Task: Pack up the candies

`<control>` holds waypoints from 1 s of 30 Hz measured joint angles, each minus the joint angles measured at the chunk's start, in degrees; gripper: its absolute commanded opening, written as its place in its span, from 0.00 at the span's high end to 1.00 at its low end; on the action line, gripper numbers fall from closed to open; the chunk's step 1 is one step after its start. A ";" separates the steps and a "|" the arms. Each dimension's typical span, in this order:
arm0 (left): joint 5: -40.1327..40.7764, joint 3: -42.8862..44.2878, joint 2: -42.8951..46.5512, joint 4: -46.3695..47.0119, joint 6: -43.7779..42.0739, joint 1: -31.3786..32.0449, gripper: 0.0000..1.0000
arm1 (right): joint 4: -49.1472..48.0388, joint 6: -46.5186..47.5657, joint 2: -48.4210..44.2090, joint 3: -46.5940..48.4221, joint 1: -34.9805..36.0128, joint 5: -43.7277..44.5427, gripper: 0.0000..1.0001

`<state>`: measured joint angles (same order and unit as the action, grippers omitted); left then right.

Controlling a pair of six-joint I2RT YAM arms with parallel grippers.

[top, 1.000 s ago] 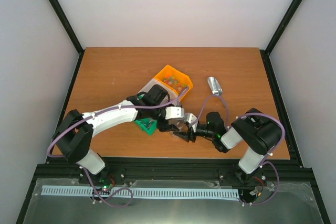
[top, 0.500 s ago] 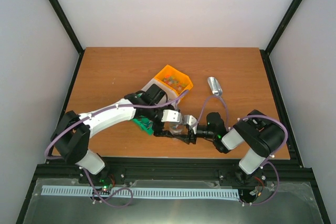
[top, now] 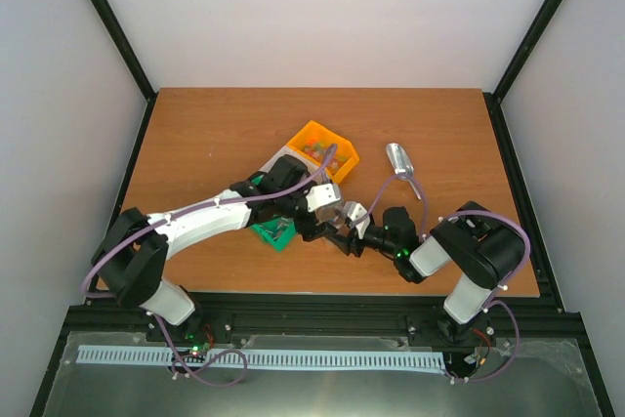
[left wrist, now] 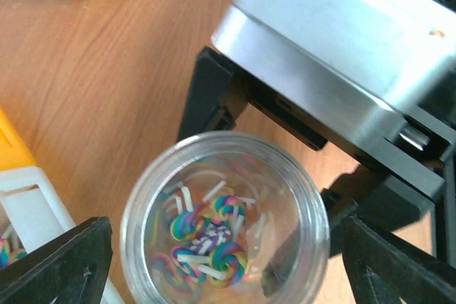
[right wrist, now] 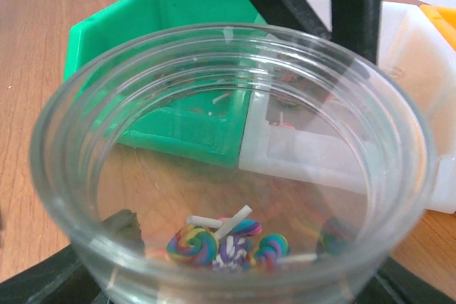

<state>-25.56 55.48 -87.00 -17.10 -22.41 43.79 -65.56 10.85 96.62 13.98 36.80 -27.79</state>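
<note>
right claw (right wrist: 239,279) clamped on clear jar (left wrist: 135,211) | left claw (left wrist: 228,265) apart, straddling it | risk imo: a bump tips jar, lollipop candies (left wrist: 214,236) spill onto worktop (left wrist: 107,69)

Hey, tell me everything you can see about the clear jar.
The jar is small, round, clear plastic, ridged under its rim, with a clear lid. It is upright, mouth up, over the wooden table, near the green bin. A few rainbow-swirl candies on white sticks lie at its bottom; the rest is unfilled. The right gripper clasps its sides; the left gripper hangs open above it.
</note>
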 measured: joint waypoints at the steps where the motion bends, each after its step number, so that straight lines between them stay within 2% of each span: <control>1: 0.63 0.00 -0.13 0.83 0.63 0.11 0.15 | 0.04 -0.15 0.00 0.04 0.00 0.24 0.63; 8: 1.77 0.02 -1.03 2.91 1.73 0.42 0.32 | 0.20 -0.52 0.00 0.13 -0.02 0.24 0.64; 12: 0.72 0.04 -1.01 1.99 -0.59 0.59 0.33 | 0.46 -0.63 -0.02 0.11 -0.17 -1.75 0.64; 20: -8.00 4.28 -1.75 -13.07 -18.62 0.52 0.34 | 7.30 3.08 -3.37 -0.02 -0.11 -14.08 0.68; 22: -9.97 5.62 -2.47 -16.65 -22.56 0.52 0.32 | 8.98 3.78 -3.91 -0.02 -0.04 -17.16 0.69; 25: -11.80 7.72 -3.91 -20.65 -25.64 0.52 0.15 | 10.05 4.35 -4.09 0.02 -0.04 -19.32 0.69; 27: -12.04 7.82 -3.96 -20.72 -25.00 0.02 0.07 | 10.10 4.33 -4.44 0.17 0.00 -19.67 0.69; 30: -11.76 7.76 -3.74 -19.39 -22.12 -0.70 0.02 | 10.01 4.15 -4.87 0.72 0.00 -18.64 0.69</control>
<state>-37.32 63.24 -90.74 -36.49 -44.53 43.09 -55.55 15.00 91.74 14.70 36.80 -46.44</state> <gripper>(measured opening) 0.936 0.653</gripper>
